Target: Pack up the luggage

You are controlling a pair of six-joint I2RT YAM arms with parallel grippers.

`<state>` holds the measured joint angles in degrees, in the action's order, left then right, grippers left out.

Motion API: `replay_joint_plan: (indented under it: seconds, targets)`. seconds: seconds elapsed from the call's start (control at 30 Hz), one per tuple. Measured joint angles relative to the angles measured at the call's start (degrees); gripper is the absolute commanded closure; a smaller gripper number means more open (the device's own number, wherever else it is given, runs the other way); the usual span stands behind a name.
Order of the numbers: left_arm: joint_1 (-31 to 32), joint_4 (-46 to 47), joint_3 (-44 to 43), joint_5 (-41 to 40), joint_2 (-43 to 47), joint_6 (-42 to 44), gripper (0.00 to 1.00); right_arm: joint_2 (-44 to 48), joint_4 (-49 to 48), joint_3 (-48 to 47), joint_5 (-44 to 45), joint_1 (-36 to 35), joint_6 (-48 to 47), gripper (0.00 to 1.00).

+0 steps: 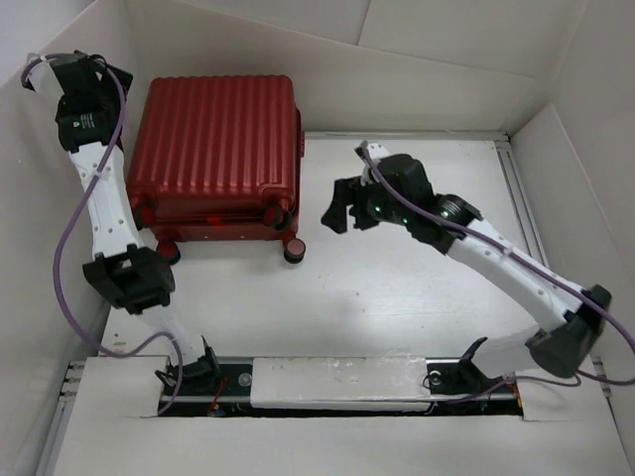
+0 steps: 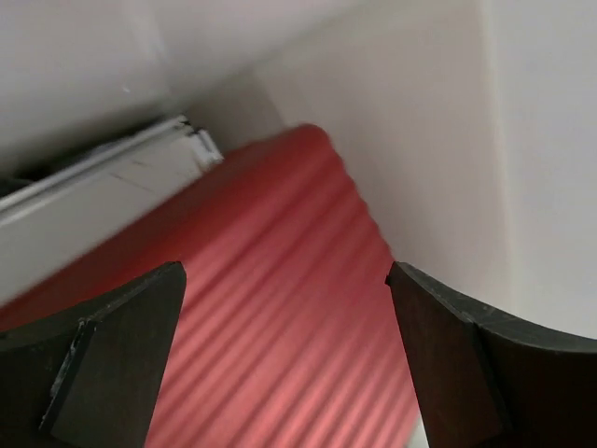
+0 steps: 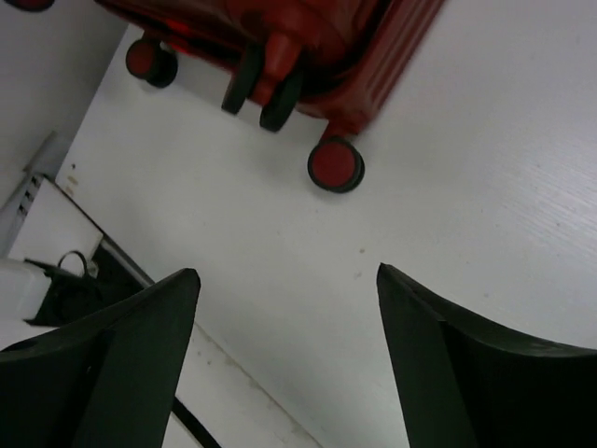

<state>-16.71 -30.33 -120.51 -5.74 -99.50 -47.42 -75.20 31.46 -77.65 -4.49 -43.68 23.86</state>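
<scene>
The luggage (image 1: pixel 213 149) lies shut and flat on the far left part of the white table (image 1: pixel 397 288). Its ribbed dark-red shell faces up and its small wheels (image 3: pixel 336 165) point toward the near edge, where the arms are bolted. The left arm (image 1: pixel 104 198) rises from its base, bends at a dark elbow near the left wall, then runs up along the left side of the case, with a purple cable (image 1: pixel 64 248) looping beside it. Its wrist sits high by the far left corner of the case. The left gripper (image 2: pixel 284 275) has its two dark fingers spread wide with nothing between them. In the left wrist view the blurred red ribs fill the gap, with the white wall just behind. The fingers look clear of the shell, though I cannot be sure how close they are. The right arm (image 1: pixel 506 263) folds at its elbow close to the right wall and stretches left across the middle of the table. The right gripper (image 3: pixel 287 273) hangs above bare tabletop, just off the case's near right corner and apart from it. Its fingers are also spread and hold nothing, and one red-hubbed wheel sits beyond the gap between them.
</scene>
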Motion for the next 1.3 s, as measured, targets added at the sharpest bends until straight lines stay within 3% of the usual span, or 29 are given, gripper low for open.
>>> replay_joint_plan:
  seconds: [0.13, 0.37, 0.43, 0.47, 0.5, 0.6, 0.77, 0.93, 1.1, 1.23, 1.3]
  targets:
    - [-3.4, -2.5, -6.4, 0.3, -10.6, 0.9, 0.13, -11.8, -3.8, -9.6, 0.4, 2.1, 0.4, 0.03]
    - [-6.4, -4.8, -5.4, 5.7, -20.5, 2.4, 0.13, -28.6, -14.0, -19.4, -9.3, 13.2, 5.3, 0.01]
    - [-6.6, -2.3, -3.1, 7.1, -21.5, 2.0, 0.13, -33.7, -16.8, -21.7, -12.3, 16.3, 8.8, 0.11]
    - [-6.7, -0.5, -1.4, 7.5, -21.5, 1.9, 0.13, -36.2, -18.6, -22.7, -13.3, 17.7, 11.0, 0.23]
    - [-6.8, 1.4, 0.4, 7.7, -21.2, 1.9, 0.13, -38.6, -19.9, -23.4, -13.7, 19.0, 13.2, 0.48]
    - [-6.9, 8.7, 8.1, 7.9, -18.9, 1.0, 0.13, -45.2, -21.5, -25.8, -13.9, 21.1, 19.1, 0.79]
    - [-6.8, 20.3, 24.0, 8.4, -10.7, -1.2, 0.14, -56.8, -19.5, -37.4, -12.4, 20.8, 23.7, 0.98]
    - [-4.6, 25.5, 31.7, 8.6, -6.1, -0.7, 0.14, -65.7, -16.9, -49.5, -12.7, 19.9, 24.7, 1.00]
    - [-1.3, 26.9, 34.9, 7.3, -3.6, 0.9, 0.15, -64.9, -16.3, -46.8, -10.3, 19.1, 21.6, 1.00]
    - [3.0, 26.6, 35.9, 2.3, -0.4, 3.8, 0.15, -55.2, -18.4, -27.7, -9.5, 18.2, 19.5, 1.00]
    - [7.6, 26.9, 39.4, 4.3, 4.3, 8.5, 0.15, -49.2, -17.9, -18.1, -8.9, 17.1, 18.4, 1.00]
